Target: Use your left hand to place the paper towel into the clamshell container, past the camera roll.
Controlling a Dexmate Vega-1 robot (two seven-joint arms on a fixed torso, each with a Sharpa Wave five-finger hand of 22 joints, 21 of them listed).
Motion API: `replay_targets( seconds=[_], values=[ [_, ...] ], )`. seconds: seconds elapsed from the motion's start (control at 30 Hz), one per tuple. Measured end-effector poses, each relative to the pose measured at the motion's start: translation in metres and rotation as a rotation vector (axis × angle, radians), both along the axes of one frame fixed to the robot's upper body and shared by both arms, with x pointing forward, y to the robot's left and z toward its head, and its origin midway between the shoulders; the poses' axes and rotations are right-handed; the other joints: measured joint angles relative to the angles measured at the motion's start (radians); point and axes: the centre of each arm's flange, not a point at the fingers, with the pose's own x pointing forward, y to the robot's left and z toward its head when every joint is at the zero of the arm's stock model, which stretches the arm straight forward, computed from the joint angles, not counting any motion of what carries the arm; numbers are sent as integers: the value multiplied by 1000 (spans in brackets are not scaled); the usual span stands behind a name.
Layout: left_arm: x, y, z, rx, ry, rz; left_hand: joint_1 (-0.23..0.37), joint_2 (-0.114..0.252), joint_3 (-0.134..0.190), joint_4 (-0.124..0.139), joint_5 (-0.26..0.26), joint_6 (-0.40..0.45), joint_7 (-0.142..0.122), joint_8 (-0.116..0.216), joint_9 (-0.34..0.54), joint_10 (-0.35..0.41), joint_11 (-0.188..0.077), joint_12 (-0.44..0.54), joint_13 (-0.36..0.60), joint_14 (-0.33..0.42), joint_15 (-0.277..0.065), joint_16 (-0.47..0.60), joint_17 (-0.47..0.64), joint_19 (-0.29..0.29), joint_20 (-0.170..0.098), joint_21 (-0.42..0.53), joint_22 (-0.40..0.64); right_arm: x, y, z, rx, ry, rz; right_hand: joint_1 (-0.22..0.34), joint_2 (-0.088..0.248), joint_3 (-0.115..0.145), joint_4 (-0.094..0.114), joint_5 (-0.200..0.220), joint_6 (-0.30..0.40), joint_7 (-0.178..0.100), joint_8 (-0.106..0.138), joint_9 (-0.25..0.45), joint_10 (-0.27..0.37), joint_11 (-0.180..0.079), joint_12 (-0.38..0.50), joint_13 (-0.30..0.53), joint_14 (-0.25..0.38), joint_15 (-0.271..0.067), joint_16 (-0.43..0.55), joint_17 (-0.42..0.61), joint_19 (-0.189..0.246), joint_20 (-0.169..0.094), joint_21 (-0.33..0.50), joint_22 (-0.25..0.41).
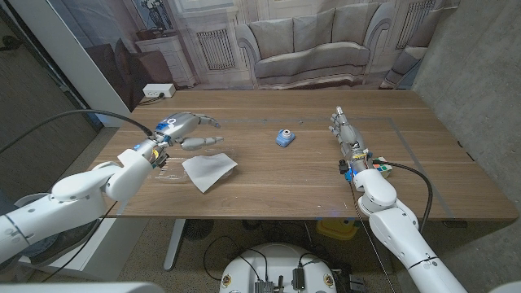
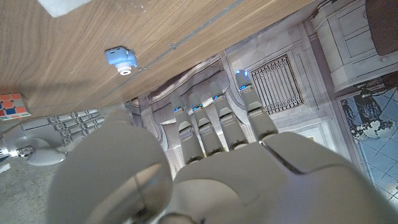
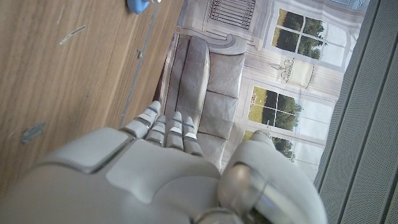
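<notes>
Here, left hand (image 1: 189, 129) apparently empty — paper towel (image 1: 209, 171) nearby

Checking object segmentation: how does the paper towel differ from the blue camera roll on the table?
The paper towel is white, flat and sheet-like; the camera roll is blue, small and blocky. The towel lies nearer the left hand; the roll sits near the table's middle. Both rest on the wooden table, untouched.

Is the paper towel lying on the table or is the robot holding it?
On the table. The paper towel lies on the wood, the left hand beyond it, apart.
</notes>
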Motion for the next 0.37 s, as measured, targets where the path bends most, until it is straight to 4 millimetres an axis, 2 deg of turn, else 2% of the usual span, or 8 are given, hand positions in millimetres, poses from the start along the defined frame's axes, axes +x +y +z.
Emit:
replay_targets(
  seconds=[0.37],
  values=[
    [-2,1,2,-13,-11,-4,-6,7,-3,-3,4,0,0,0,0,0,0,0,-5,0,0,0,0,0,0,-4,0,-1,2,1,-3,3,-1,0,0,0,0,0,0,0,0,0,0,0,0,0,0,0,0,0,0,0,0,0]
  ],
)
